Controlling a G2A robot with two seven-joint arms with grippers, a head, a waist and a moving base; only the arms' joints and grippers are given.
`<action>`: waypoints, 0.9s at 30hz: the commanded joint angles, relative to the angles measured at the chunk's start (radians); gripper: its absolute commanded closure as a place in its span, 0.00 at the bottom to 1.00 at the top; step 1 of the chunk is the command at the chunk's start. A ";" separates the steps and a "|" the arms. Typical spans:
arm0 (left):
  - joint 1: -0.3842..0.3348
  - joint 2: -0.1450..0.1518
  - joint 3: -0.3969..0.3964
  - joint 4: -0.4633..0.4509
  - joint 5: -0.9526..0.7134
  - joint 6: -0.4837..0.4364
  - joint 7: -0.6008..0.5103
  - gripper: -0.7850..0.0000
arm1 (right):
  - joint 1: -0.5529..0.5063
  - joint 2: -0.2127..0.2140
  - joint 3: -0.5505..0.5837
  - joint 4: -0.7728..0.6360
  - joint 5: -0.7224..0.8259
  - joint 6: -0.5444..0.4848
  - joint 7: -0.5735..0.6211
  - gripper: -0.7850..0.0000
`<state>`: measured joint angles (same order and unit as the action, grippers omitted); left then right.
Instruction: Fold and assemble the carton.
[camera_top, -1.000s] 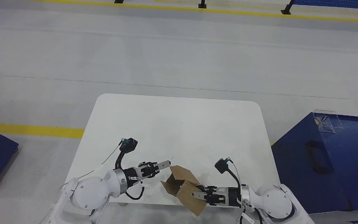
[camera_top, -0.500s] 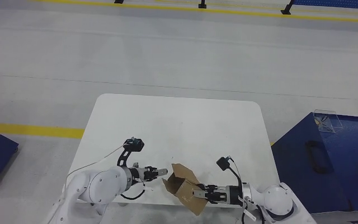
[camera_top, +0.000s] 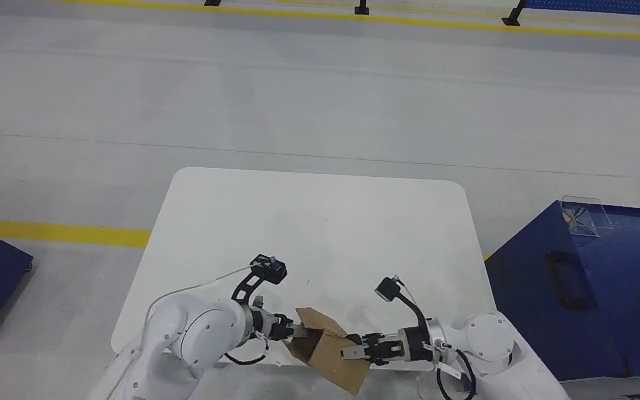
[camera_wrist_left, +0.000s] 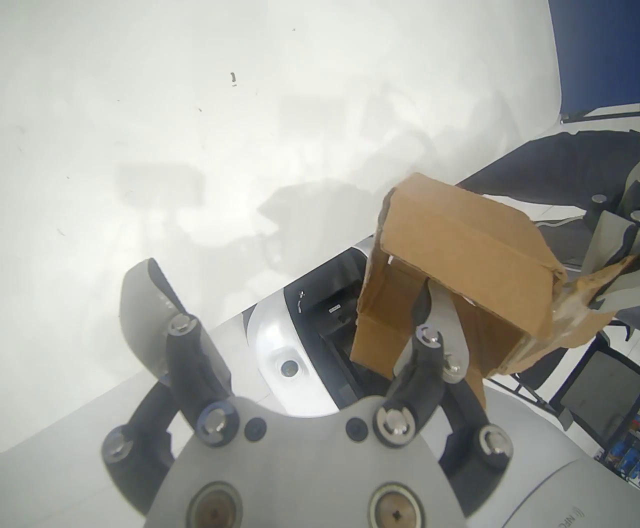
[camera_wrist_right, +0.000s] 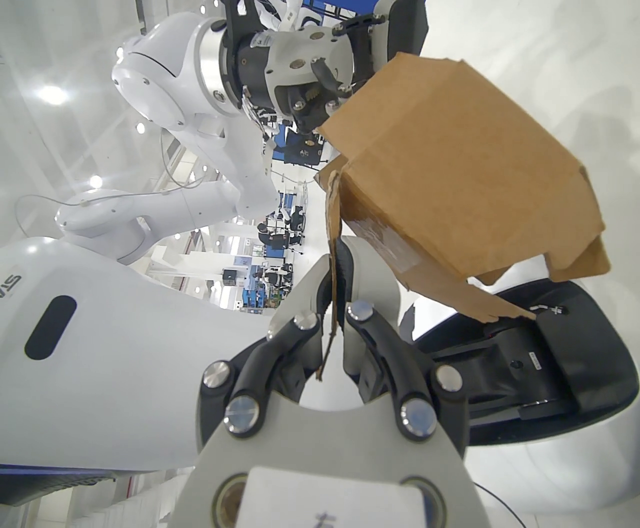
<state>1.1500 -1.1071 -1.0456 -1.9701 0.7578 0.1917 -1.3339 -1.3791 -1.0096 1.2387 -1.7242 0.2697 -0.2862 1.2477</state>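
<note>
Here's the carton (camera_top: 325, 345), brown cardboard, down at the near edge of the white table (camera_top: 320, 220), sitting tilted between the two arms. From the top view I can't tell whether it rests on the table or hangs clear of it.

On the right side, the right gripper (camera_top: 352, 352) has it. In the right wrist view the right gripper (camera_wrist_right: 334, 280) is pinched tight on a thin flap of the carton (camera_wrist_right: 460, 165), one finger (camera_wrist_right: 372, 272) pressed on each side of the cardboard edge. The box body stands out beyond the fingertips, with a strip of clear tape along one seam and a loose flap hanging off its far corner.

Over on the left, the left gripper (camera_top: 285, 328) is right up against the carton's left end. The left wrist view shows the left gripper (camera_wrist_left: 285, 295) spread wide and gripping nothing. One finger (camera_wrist_left: 440, 325) is poked inside the open end of the carton (camera_wrist_left: 460, 240), close to an inner wall. The other finger is out in the open, well apart from the box, over the table (camera_wrist_left: 200, 100).

That open end faces left, its flaps standing loose around the finger.

Off to the right of the table stands a blue box (camera_top: 570, 290).
</note>
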 joint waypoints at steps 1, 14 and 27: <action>-0.021 -0.004 0.020 0.018 -0.013 0.000 -0.023 0.13 | 0.006 0.000 -0.007 0.000 -0.008 -0.002 -0.005 1.00; -0.102 -0.021 0.070 0.131 -0.182 -0.029 -0.068 0.78 | 0.006 0.006 -0.021 -0.012 0.017 -0.022 0.001 1.00; -0.111 -0.017 0.066 0.159 -0.272 -0.064 -0.082 1.00 | -0.005 0.014 -0.015 0.001 0.049 -0.032 -0.003 0.68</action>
<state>1.0386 -1.1249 -0.9777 -1.8121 0.4947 0.1272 -1.4149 -1.3831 -0.9964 1.2233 -1.7246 0.3159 -0.3210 1.2463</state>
